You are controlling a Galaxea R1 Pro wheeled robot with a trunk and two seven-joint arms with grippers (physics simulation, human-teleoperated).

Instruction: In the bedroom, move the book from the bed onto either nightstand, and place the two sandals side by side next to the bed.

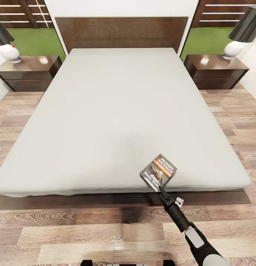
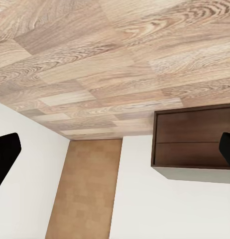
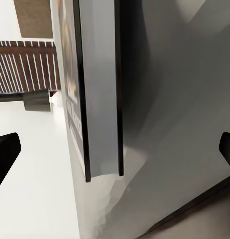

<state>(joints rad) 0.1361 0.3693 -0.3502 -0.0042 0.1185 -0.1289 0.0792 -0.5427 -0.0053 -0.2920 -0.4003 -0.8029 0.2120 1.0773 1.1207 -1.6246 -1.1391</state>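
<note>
The right arm (image 1: 194, 236) reaches forward and up-left from the lower right of the head view, black forearm with a grey band, narrowing to a slim black wrist. The right gripper (image 1: 160, 189) is at its tip; in the right wrist view its jaws stand wide apart. The left gripper's (image 2: 115, 149) jaws likewise stand wide apart.

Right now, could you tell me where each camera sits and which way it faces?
Head view: high at the bed's foot, looking down its length; right arm reaches the book.
Left wrist view: by the left gripper, facing floor and a wooden cabinet; fingertips wide apart.
Right wrist view: by the right gripper, close on the book's edge; fingertips spread.
Head and right wrist views share book and mattress.
</note>
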